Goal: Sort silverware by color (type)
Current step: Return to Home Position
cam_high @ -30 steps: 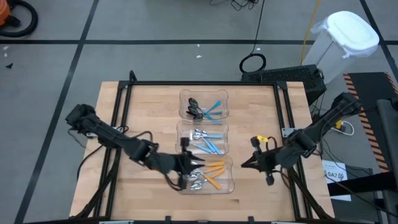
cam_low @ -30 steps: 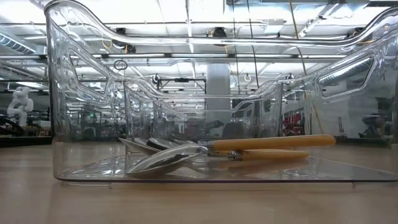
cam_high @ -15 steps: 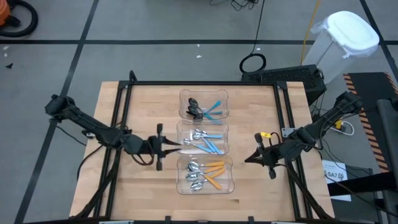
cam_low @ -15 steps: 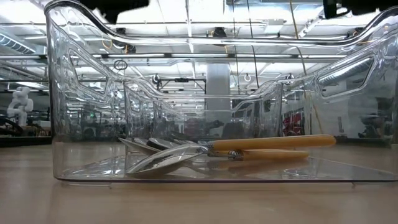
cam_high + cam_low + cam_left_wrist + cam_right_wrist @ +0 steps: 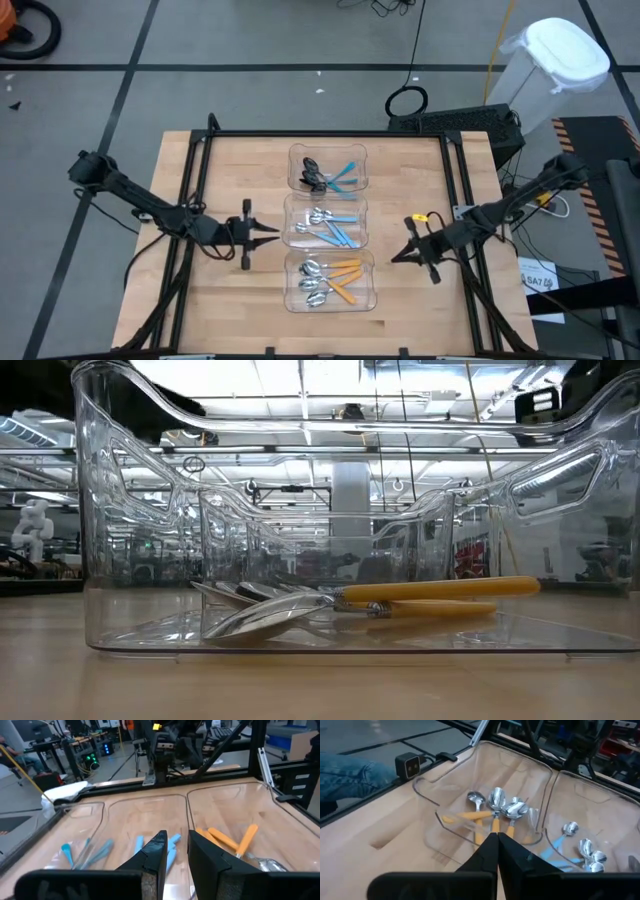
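**On the table: spoons sorted**

Orange spoons [image 5: 340, 275] lie at 6 o'clock, blue spoons [image 5: 332, 224] in the middle, dark spoons [image 5: 322, 176] at 12. Left claw [image 5: 268, 232], at 9, is slightly apart; right claw [image 5: 393, 258], at 3, is together. Both are empty. A low swing could knock a bin [image 5: 373, 295].

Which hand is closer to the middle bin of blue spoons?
Left. The left hand sits just beside the middle bin; the right hand is farther off, beside the orange-spoon bin.
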Controlling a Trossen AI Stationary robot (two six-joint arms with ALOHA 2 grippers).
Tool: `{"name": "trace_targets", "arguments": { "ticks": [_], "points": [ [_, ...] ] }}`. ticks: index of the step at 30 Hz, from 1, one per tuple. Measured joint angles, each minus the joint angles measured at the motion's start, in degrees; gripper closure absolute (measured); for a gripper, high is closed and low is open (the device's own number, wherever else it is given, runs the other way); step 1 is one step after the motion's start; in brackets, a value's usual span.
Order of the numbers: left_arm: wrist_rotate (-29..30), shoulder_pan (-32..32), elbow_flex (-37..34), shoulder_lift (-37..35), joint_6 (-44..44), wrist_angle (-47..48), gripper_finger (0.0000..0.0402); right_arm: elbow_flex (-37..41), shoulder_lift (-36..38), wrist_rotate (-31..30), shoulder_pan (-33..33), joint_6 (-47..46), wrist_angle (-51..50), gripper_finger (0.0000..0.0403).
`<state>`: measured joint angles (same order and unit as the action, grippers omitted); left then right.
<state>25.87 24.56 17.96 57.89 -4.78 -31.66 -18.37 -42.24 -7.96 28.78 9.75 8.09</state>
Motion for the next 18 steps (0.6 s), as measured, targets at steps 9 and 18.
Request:
{"name": "trace_targets", "arguments": {
  "ticks": [9, 18],
  "points": [
    [-0.24, 0.00, -4.61, 0.02, 2.09, -4.08, 0.0325, 7.38, -0.02, 2.26, -3.79, 0.58, 8.80, 0.0402],
    [-0.39, -0.07, -8.72, 0.02, 3.07, -9.17, 0.0325, 9.42, -0.02, 2.27, -5.88, 0.38, 9.74, 0.0402]
  ]
}}
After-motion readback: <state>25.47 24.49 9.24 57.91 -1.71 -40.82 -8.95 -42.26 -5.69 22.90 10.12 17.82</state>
